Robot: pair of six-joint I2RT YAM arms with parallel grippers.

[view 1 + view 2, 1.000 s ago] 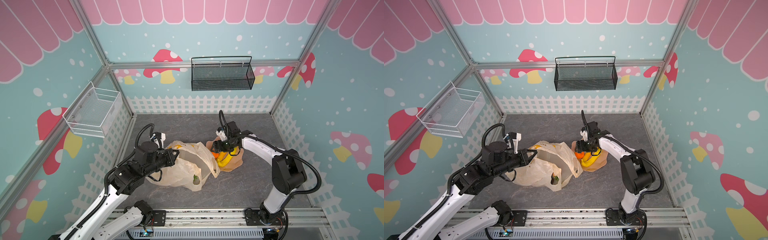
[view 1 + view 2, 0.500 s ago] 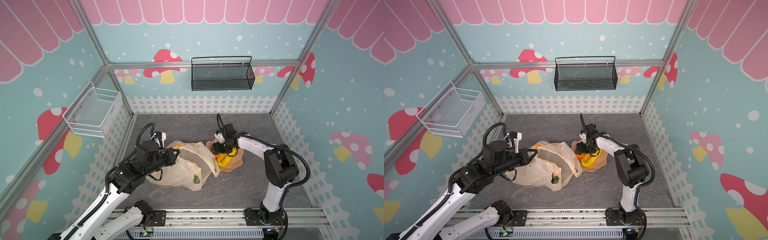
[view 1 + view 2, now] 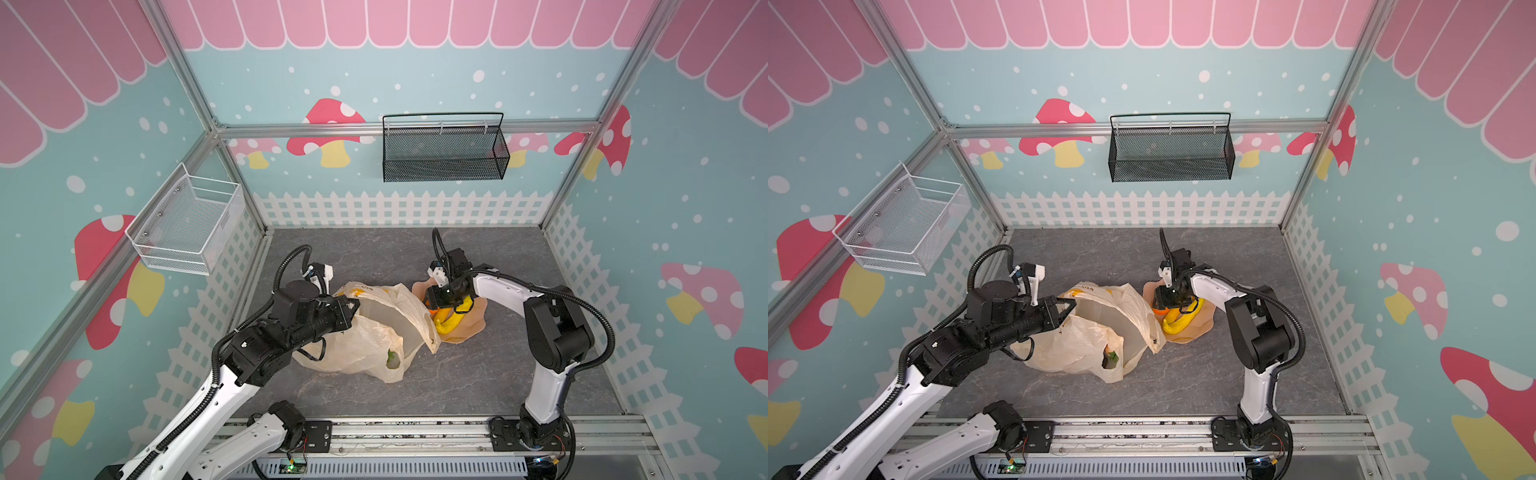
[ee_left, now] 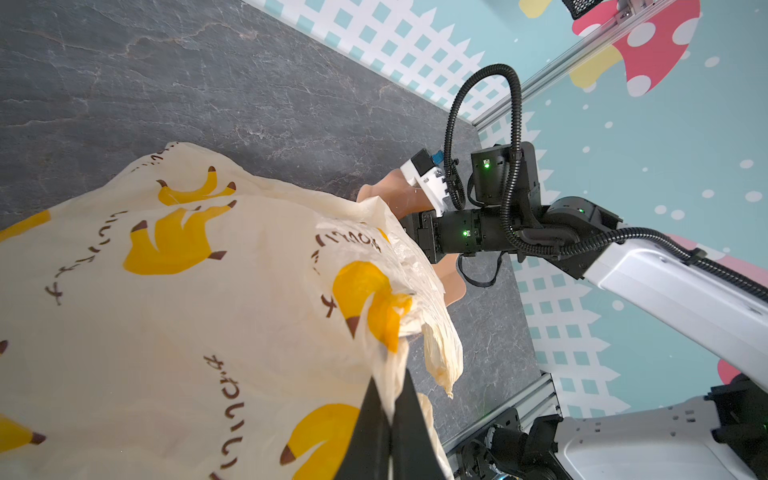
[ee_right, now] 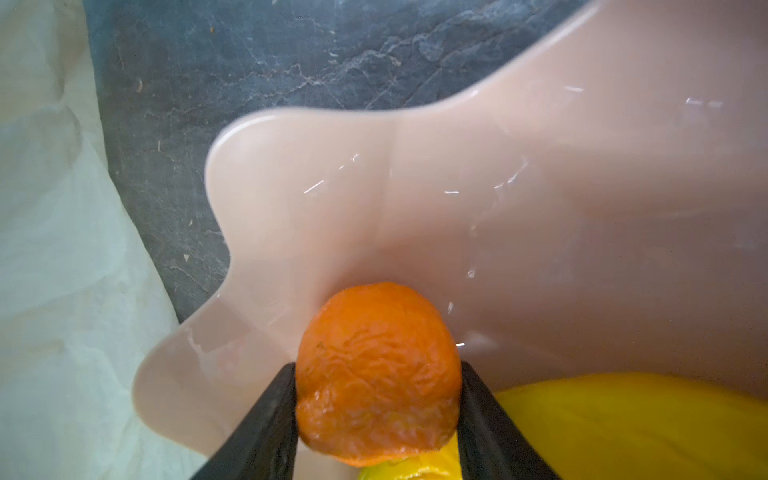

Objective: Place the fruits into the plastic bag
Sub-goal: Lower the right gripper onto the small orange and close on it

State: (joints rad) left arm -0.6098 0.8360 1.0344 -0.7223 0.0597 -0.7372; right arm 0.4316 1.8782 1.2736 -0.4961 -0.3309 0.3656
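The plastic bag, cream with printed bananas, lies mid-floor with its mouth held up. My left gripper is shut on the bag's rim. A fruit with a green top shows through the bag's near end. To the bag's right, a pink wavy plate holds yellow bananas and an orange. My right gripper is down on the plate, its fingers pressed on both sides of the orange.
A black mesh basket hangs on the back wall and a white wire basket on the left wall. Picket-fence walls enclose the grey floor. The arms' mounting rail runs along the front edge.
My right gripper's jaws have closed in onto the orange on the plate, and that arm's elbow has shifted. My left gripper holds the bag's rim as before.
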